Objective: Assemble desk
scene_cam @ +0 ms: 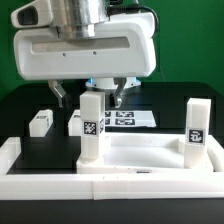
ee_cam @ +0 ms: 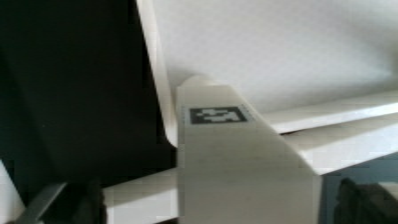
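The white desk panel [scene_cam: 140,152] lies flat at the front of the black table. Two tagged leg blocks stand upright in its corners, one at the exterior view's left [scene_cam: 90,128] and one at the right [scene_cam: 195,124]. Two more legs lie loose behind, one at the far left [scene_cam: 40,122] and one beside it [scene_cam: 75,122]. My gripper [scene_cam: 88,98] is open, its fingers straddling the top of the left standing leg with a gap on each side. In the wrist view this leg [ee_cam: 222,130] runs between my gripper [ee_cam: 205,210] fingers, over the panel [ee_cam: 267,50].
Long white bars [scene_cam: 12,160] edge the table around the panel, at the front and both sides. The marker board [scene_cam: 125,118] lies behind the panel. A green wall stands at the back.
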You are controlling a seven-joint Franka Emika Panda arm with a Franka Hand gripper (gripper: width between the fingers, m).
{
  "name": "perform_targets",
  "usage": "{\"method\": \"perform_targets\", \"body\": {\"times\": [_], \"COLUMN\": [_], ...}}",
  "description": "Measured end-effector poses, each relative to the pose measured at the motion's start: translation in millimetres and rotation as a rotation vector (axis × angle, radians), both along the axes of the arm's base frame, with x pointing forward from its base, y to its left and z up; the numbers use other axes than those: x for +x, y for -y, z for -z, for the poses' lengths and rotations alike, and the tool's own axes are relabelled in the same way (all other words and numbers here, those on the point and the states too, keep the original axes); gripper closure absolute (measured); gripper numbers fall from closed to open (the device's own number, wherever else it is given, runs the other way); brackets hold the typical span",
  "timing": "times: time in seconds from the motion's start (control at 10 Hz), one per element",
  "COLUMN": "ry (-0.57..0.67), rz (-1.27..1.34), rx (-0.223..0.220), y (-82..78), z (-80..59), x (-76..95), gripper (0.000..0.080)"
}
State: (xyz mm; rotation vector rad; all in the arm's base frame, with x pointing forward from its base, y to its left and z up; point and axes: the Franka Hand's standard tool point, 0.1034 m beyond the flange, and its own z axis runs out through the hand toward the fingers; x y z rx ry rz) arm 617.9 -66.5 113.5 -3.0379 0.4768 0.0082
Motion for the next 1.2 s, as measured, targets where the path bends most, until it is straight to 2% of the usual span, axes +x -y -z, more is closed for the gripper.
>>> {"method": "perform_targets", "body": {"times": [0.1,0.2,0.3,0.4,0.8,1.0,1.1,1.2], "ry": [0.000,-0.001,-0.005,-0.009,-0.027,-0.034,-0.019,0.006], "rz": [0.006,0.007,0.069,0.130,0.391,0.644,0.774,0.933], "rx": [0.000,0.000,0.001,0.002,0.004,0.011,0.026,0.078], "y": [0.2,0.4,-0.1,-0.4,-0.8,-7.5,-9.5,-8.2], "z": [-0.3,0.2,0.5,0.6,1.1,1.6,2.2,2.8], "x": [0.1,-0.1,-0.1,-0.1,-0.1,3.3,6.8,10.4], "gripper": [0.0176,0.0308,0.0308,0.0484,0.0512,0.0512,0.0512,0.0512]}}
